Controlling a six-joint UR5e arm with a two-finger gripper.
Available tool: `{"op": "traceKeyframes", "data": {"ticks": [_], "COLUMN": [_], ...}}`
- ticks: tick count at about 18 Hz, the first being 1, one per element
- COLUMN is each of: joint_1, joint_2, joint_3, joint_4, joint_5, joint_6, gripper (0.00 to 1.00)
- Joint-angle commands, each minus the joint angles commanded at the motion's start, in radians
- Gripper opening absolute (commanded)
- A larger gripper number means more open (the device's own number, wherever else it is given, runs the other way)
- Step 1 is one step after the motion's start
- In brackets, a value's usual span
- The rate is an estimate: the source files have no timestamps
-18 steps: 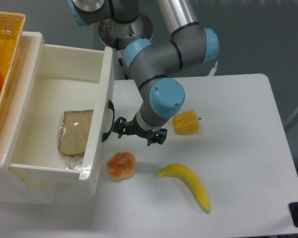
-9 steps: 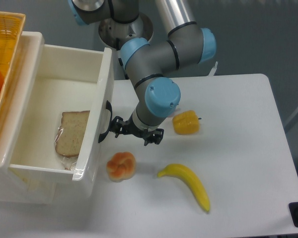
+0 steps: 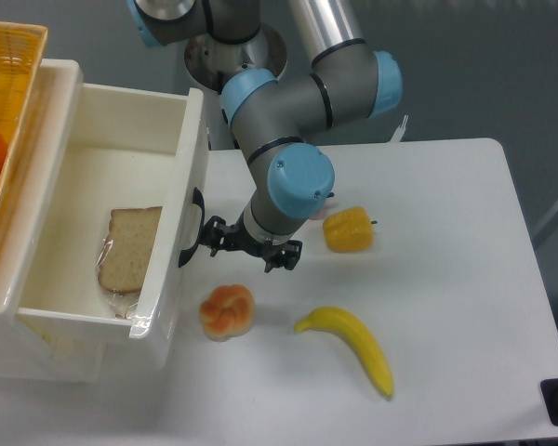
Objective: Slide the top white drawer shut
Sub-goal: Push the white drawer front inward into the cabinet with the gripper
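Nearby, gripper [image 3: 214,234] at top white drawer [image 3: 121,149], bread roll [image 3: 227,311]

Single arm reaches down from its base at top centre, grey links with light-blue joint caps. Upper silver tube runs down to an elbow at upper right; forearm folds back leftward to the wrist cluster. Last blue-capped wrist joint sits mid-frame, tilted. Black hand [image 3: 214,240] projects low and to the left from it. Finger spacing too dark and small to read from this overhead view.
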State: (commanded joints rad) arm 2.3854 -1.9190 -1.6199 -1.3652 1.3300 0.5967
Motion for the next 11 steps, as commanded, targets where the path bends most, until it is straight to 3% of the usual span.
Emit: {"op": "traceKeyframes", "data": {"ticks": [11], "joint_1": [-0.038], "joint_2": [0.015], "joint_3": [0.0], "joint_4": [-0.003], "joint_5": [-0.029], "joint_6": [-0.012], "gripper": [1.0]}}
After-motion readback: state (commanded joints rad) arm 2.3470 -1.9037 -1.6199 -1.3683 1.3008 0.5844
